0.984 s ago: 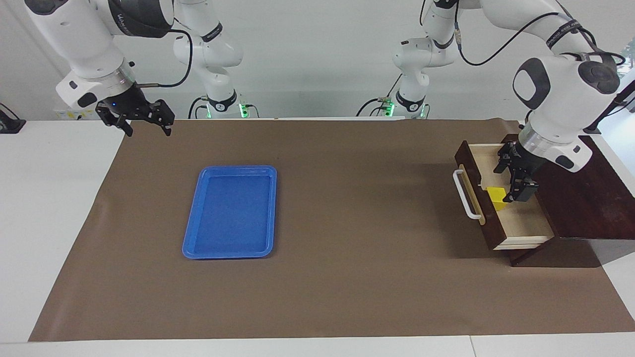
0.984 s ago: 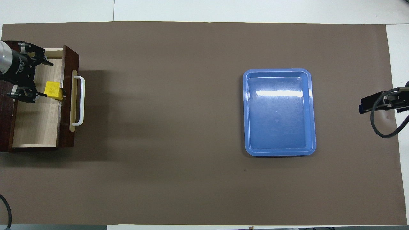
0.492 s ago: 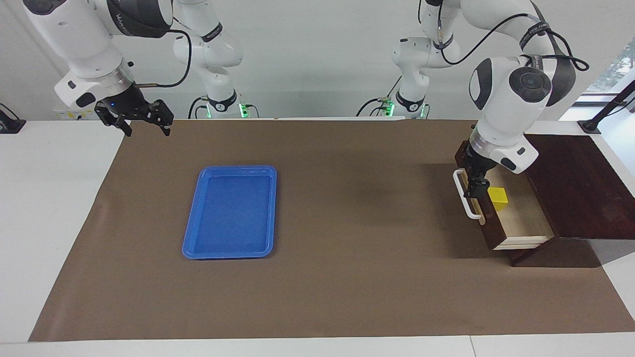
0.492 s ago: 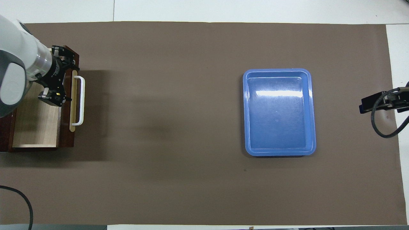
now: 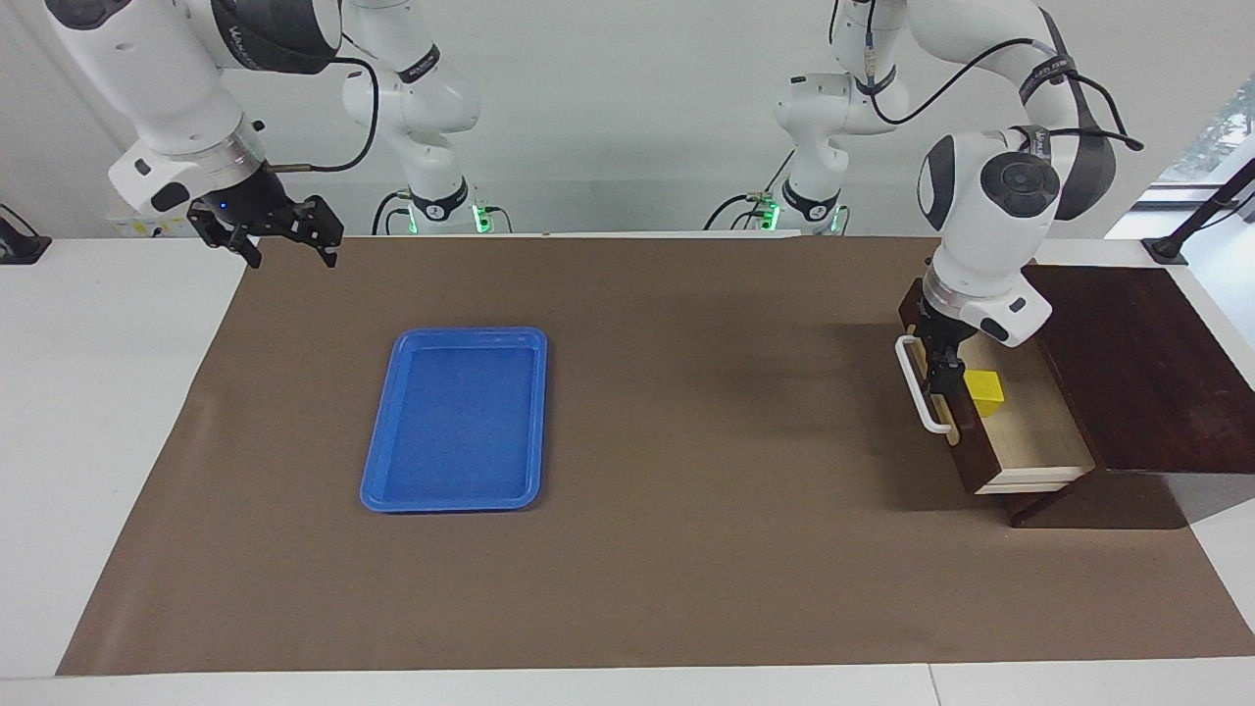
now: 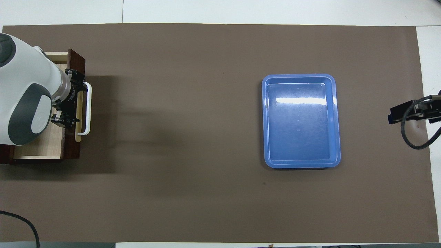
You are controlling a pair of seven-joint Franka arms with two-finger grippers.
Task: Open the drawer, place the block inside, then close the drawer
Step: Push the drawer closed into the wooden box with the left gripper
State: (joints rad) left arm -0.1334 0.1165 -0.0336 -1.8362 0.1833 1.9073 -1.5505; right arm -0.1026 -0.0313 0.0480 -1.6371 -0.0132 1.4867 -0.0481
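The drawer (image 5: pixel 971 461) of the dark brown box (image 5: pixel 1128 363) stands pulled out at the left arm's end of the table, its pale wood interior showing. The yellow block (image 5: pixel 983 389) lies free inside the drawer, against its front wall. My left gripper (image 5: pixel 939 371) is open and empty, low over the drawer's front edge beside the white handle (image 5: pixel 920 392). In the overhead view the left gripper (image 6: pixel 72 100) straddles the tan strip next to the handle (image 6: pixel 89 103), and the arm hides the block. My right gripper (image 5: pixel 289 245) waits open over the mat's short edge.
A flat blue tray (image 5: pixel 456 417) lies on the brown mat toward the right arm's end; it also shows in the overhead view (image 6: pixel 301 120). Bare mat (image 5: pixel 726 441) stretches between the tray and the drawer.
My left gripper has drawn away from the block inside the drawer and now sits over the drawer's front edge by the handle. The block stays in the drawer. The right arm has not moved.
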